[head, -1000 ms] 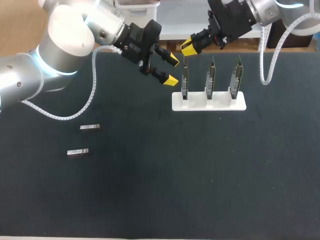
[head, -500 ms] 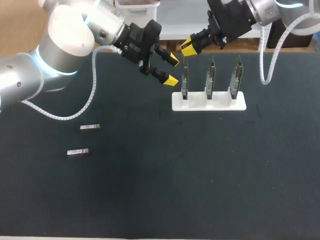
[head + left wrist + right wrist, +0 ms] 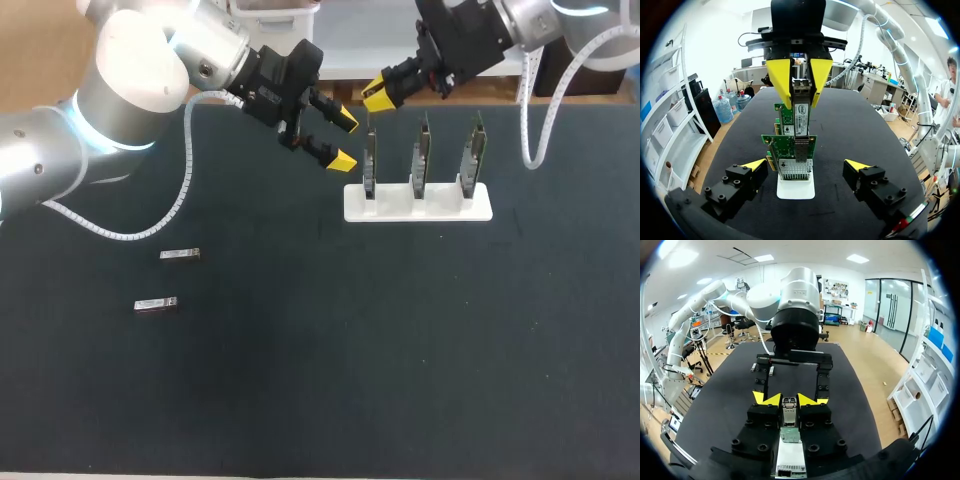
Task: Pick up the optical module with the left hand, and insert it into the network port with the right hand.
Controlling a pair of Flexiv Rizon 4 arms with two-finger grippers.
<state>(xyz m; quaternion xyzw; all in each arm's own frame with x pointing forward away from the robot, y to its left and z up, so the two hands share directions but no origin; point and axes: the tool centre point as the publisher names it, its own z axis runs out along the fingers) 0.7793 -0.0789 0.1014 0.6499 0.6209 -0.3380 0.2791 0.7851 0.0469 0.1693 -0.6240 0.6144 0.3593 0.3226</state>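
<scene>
My right gripper (image 3: 378, 95) hangs over the leftmost of three upright network cards (image 3: 369, 165) and is shut on a silver optical module (image 3: 801, 115). In the right wrist view the module (image 3: 789, 407) sits between the yellow tips of that gripper (image 3: 788, 399), pointing down at the card (image 3: 789, 435). Its lower end meets the card's port (image 3: 801, 150); how deep it sits I cannot tell. My left gripper (image 3: 333, 140) is open and empty just left of the cards, and its own view (image 3: 806, 165) faces them. Two more modules (image 3: 180, 255) (image 3: 157, 304) lie at the table's left.
The cards stand in a white holder (image 3: 418, 203) at the back middle of the dark table. The other two cards (image 3: 422, 160) (image 3: 472, 155) are to the right of the one under my right gripper. My left arm (image 3: 130, 70) crosses the back left corner.
</scene>
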